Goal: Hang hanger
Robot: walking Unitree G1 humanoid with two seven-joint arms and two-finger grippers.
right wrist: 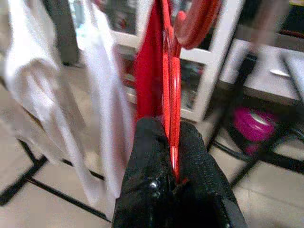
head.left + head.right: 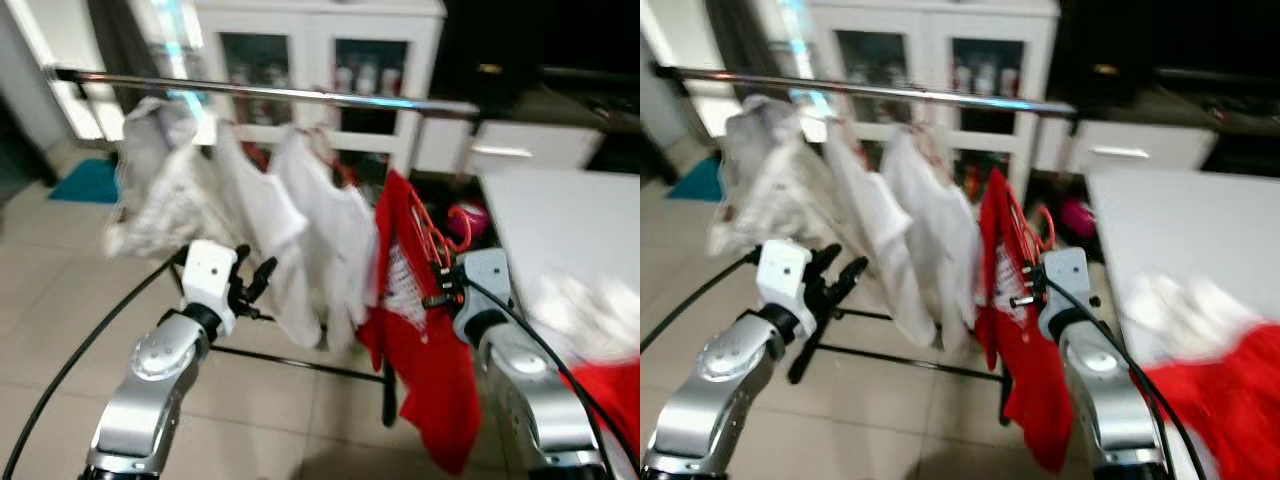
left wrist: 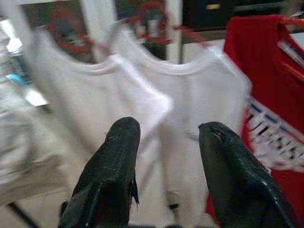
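A red hanger (image 2: 432,228) carries a red shirt (image 2: 420,340), and my right gripper (image 2: 441,285) is shut on the hanger's wire (image 1: 172,118) below its hook (image 1: 197,19). The hook sits under the silver rail (image 2: 300,96) of the clothes rack, a little below it. Several white garments (image 2: 300,220) hang on red hangers along the rail to the left. My left gripper (image 2: 252,280) is open, raised in front of the white shirts (image 3: 142,104) and holding nothing.
A white table (image 2: 560,220) stands at the right with white and red laundry (image 2: 600,330) piled on it. The rack's black base bars (image 2: 300,360) cross the tiled floor. A white cabinet (image 2: 320,50) stands behind the rack. A pink object (image 2: 468,218) lies on the floor.
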